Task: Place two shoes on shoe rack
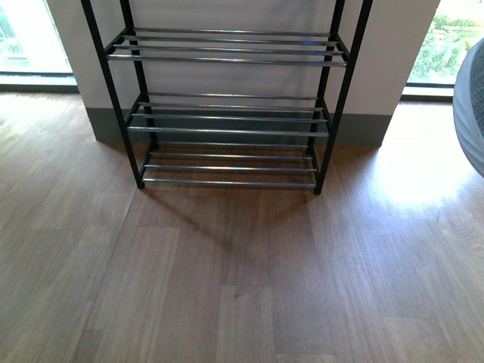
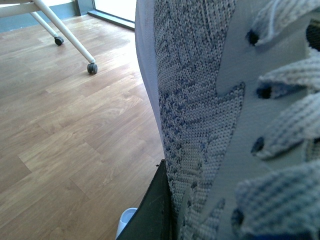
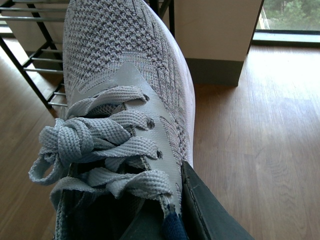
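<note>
Wooden floor runs to the rack [image 1: 227, 121], bare by the wall. Right hand [image 3: 172, 220] clamps a sneaker [image 3: 120, 60] near it; left hand [image 2: 157, 212] grips the second sneaker [image 2: 200, 100] (one finger shows). Soles may slip between thin bars.

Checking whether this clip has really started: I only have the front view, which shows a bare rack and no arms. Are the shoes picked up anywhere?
Observer: Yes. The right wrist view shows a grey laced sneaker held at its opening by the right gripper, toe toward the shoe rack.
Operator: And the left arm?
Observer: Its view is filled by a second grey knit sneaker. One black finger lies against it; the other finger is hidden.
Operator: What else shows there?
Observer: A white caster leg standing on the wood floor.
</note>
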